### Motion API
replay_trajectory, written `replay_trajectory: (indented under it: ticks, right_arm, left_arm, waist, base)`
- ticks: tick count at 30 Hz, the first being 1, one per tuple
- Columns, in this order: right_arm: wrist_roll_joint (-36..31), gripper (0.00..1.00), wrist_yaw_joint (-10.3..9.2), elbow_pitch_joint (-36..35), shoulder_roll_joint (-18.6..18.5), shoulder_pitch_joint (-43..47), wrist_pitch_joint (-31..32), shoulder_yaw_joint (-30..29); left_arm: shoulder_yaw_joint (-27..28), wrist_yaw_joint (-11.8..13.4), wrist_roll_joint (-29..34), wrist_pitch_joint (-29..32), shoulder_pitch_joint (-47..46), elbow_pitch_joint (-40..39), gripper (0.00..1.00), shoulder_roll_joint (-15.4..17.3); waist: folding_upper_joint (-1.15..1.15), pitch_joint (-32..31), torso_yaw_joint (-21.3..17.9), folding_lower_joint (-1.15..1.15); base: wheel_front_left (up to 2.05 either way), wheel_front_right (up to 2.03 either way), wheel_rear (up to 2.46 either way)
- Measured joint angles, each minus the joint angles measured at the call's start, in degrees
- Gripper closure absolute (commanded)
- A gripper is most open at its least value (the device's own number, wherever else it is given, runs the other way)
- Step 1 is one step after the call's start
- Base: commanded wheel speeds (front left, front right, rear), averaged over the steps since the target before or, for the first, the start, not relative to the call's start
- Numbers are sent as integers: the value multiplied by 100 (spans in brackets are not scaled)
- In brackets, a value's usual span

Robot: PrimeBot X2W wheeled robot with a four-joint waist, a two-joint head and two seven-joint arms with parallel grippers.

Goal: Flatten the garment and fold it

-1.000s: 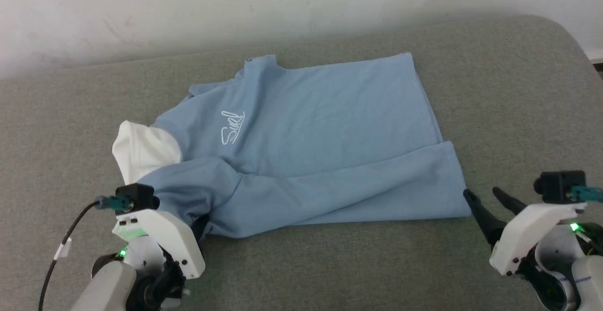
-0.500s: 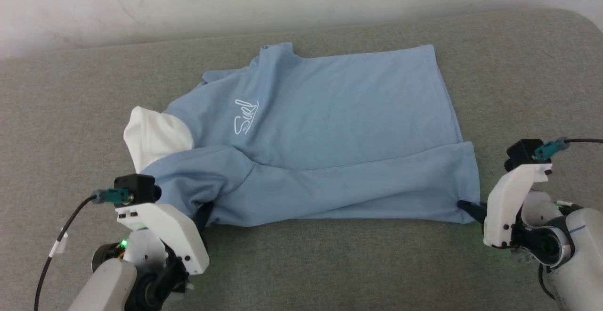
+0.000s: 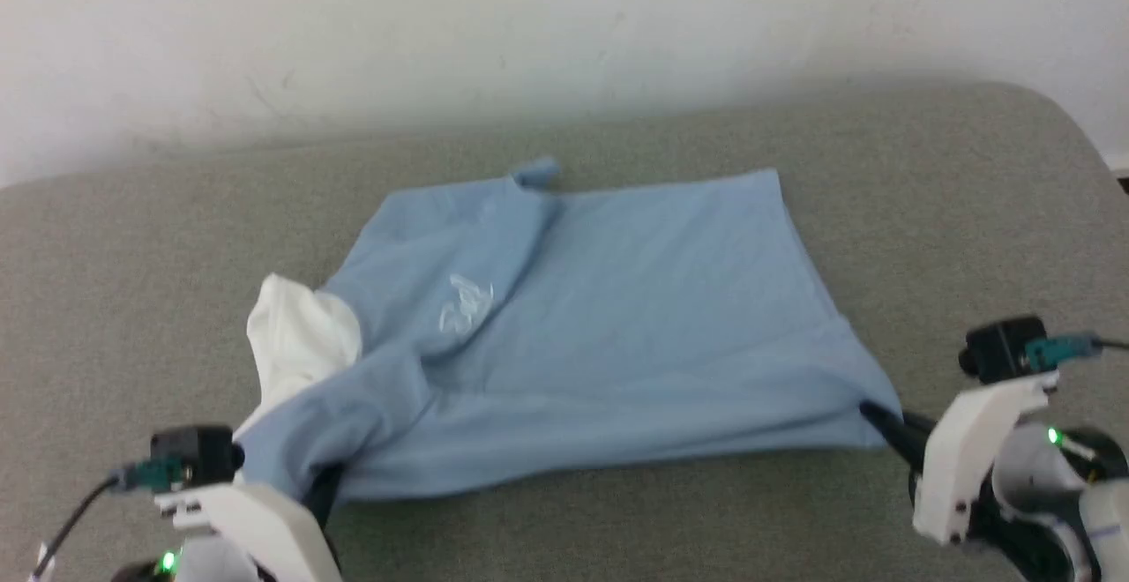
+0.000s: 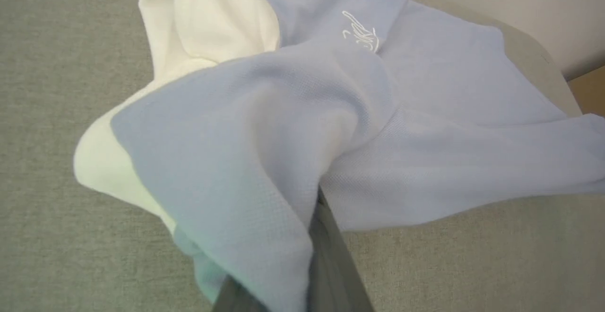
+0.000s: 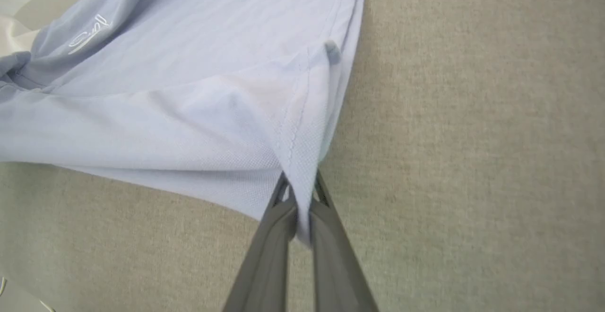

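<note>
Right hand [image 5: 300,198] pinched tight on shirt [image 3: 617,317] hem corner, cloth tented up from grip. Left hand [image 4: 319,208] clamped on shirt's near edge at collar end, fabric bunched over fingers. Shirt spread on grey surface [image 3: 617,538]. White collar [image 3: 300,339] at shirt's left end, logo [image 3: 465,309] facing up.

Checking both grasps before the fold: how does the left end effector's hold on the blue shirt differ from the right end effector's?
The left end effector clamps bunched fabric of the shirt beside the white collar; the right end effector pinches a stitched hem corner. Cloth drapes over the left one's fingers; the right one's show bare. Both are shut on the shirt's near edge.
</note>
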Motion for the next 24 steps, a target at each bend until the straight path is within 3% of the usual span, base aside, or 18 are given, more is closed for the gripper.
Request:
replay_trajectory:
  ticks: [6,10,11,12,13,14,19,24]
  right_arm:
    - [-212,100,5,-700,197,1170,252,-382]
    - [-367,98,5,-767,494,1749,419,-608]
    - [-370,65,5,-743,571,1859,416,-664]
    - [-415,0,5,-708,626,1944,400,-688]
    - [-488,0,4,-664,656,2008,368,-689]
    - [-483,0,-2,-612,698,2052,310,-706]
    - [-468,0,-3,-634,814,2125,-314,-669]
    - [-676,0,-3,-1074,858,2123,-1429,-738]
  left_arm:
    - [116,394,-146,71,1059,-443,100,60]
    - [181,481,-443,71,1541,-301,100,-120]
    - [182,481,-505,68,1613,-205,100,-178]
    - [204,480,-604,54,1656,-115,95,-271]
    - [202,476,-681,57,1667,20,31,-352]
    - [164,465,-693,68,1667,165,0,-376]
    - [209,269,-669,-214,1543,443,0,-464]
    - [339,201,-575,-404,1295,244,0,-401]
  waist:
    - [0,-304,-28,-1]
    - [0,-362,-60,-1]
    - [0,-363,-70,-1]
    - [0,-364,-71,-1]
    - [0,-362,-69,-1]
    - [0,-355,-71,-1]
    - [0,-398,-75,0]
    - [0,-476,-92,0]
  base:
    - [0,0,0]
    - [0,0,0]
    - [0,0,0]
    - [0,0,0]
    - [0,0,0]
    - [0,0,0]
    - [0,0,0]
    - [0,0,0]
